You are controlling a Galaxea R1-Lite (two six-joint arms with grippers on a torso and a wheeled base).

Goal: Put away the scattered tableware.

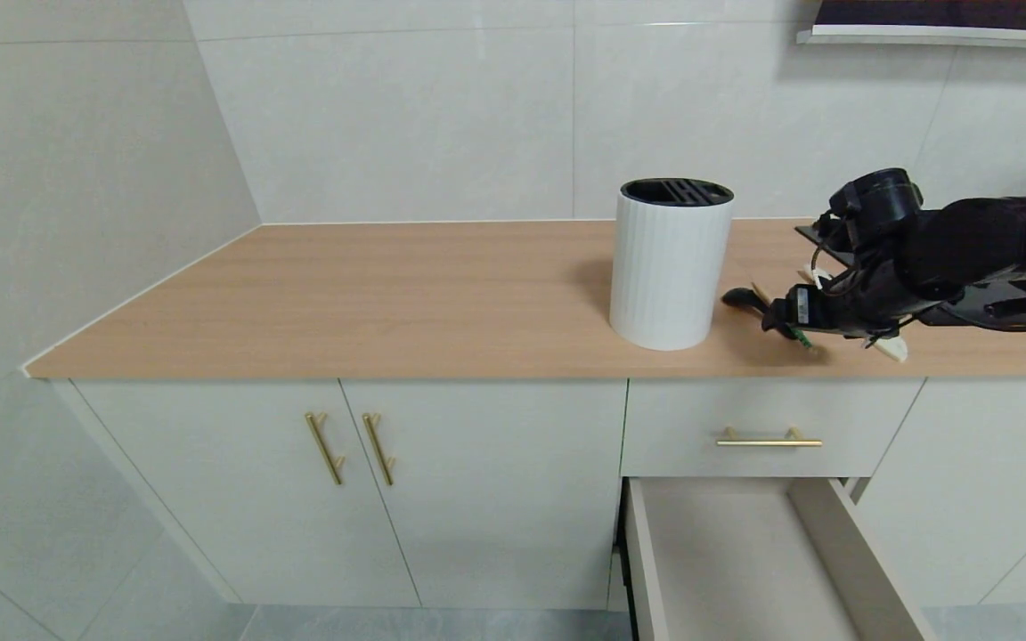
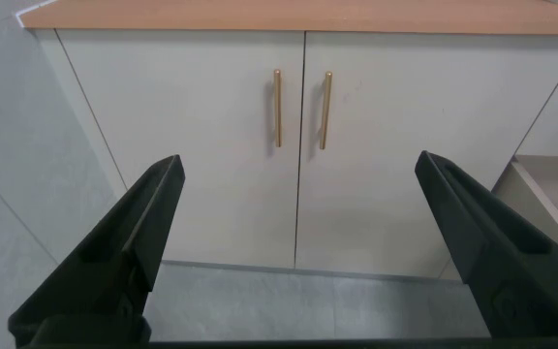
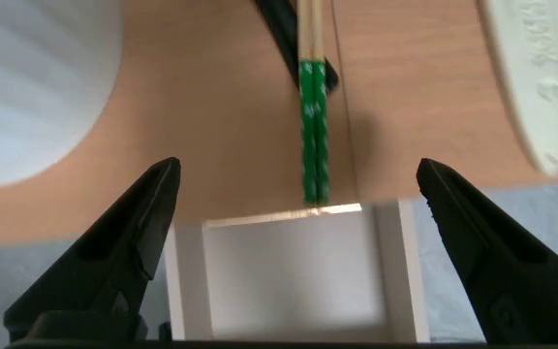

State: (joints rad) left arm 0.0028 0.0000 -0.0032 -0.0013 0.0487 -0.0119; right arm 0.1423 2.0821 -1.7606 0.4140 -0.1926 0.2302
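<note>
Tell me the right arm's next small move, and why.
Probably lower the right gripper and close on the chopsticks: its jaws stand open to either side of their green ends, which lie on the counter near its front edge, not yet gripped.

The wooden desk [image 1: 370,294] has a tall white pot [image 1: 669,267] standing on it. Near the pot lie green-tipped chopsticks [image 3: 313,136], a black spoon [image 1: 742,299] and a white spoon [image 3: 536,78].

smooth wood countertop [image 1: 388,294], ribbed matt holder [image 1: 671,267]
</note>
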